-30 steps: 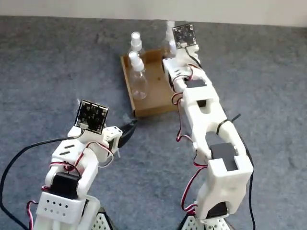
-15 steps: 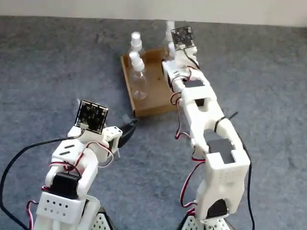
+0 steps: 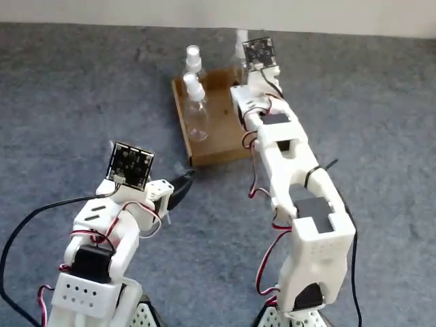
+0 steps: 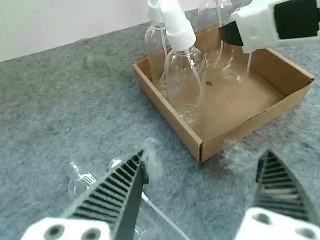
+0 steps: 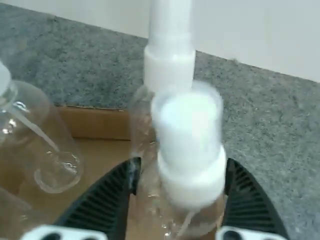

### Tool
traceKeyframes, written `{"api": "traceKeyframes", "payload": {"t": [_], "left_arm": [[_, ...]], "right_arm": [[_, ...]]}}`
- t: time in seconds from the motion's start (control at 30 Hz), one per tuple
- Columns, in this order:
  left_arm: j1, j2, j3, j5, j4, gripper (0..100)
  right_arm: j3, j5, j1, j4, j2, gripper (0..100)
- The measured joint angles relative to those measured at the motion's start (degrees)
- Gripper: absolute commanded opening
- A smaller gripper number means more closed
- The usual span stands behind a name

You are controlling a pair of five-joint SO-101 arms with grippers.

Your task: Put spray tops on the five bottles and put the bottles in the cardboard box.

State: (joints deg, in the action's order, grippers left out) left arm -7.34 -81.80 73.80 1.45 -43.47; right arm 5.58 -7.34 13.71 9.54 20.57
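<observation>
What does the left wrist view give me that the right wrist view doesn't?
Left wrist view: most of the cardboard box, a clear bottle on the carpet outside it, the left gripper with jaws open, and the right gripper over the box. Right wrist view: a close look at one bottle's white spray top, with another spray top behind it. Both: capped bottles standing in the box.

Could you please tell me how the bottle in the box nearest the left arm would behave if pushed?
The bottle looks clear and empty, so it is probably light. Tall and narrow under its spray top, it would likely tip rather than slide. The box wall beside it might catch it.
</observation>
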Motion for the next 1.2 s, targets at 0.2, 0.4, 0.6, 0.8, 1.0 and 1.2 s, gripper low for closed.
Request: {"api": "traceKeyframes", "payload": {"t": [0.2,0.4,0.6,0.8,1.0,1.2], "left_arm": [[0.0,0.0,0.0,0.0,0.0,28],[0.0,0.0,0.0,0.0,0.0,28],[0.0,0.0,0.0,0.0,0.0,28],[0.0,0.0,0.0,0.0,0.0,28],[0.0,0.0,0.0,0.0,0.0,28],[0.0,0.0,0.0,0.0,0.0,28]], "right_arm": [[0.0,0.0,0.6,0.0,0.0,20.7],[0.0,0.0,0.9,1.2,0.0,27.0],[-5.2,0.0,1.1,8.1,0.0,30.4],[-11.3,0.0,1.1,15.8,-0.6,30.4],[-17.8,0.0,1.1,25.8,-5.1,30.3],[-20.7,0.0,1.1,38.2,-14.1,23.4]]}}
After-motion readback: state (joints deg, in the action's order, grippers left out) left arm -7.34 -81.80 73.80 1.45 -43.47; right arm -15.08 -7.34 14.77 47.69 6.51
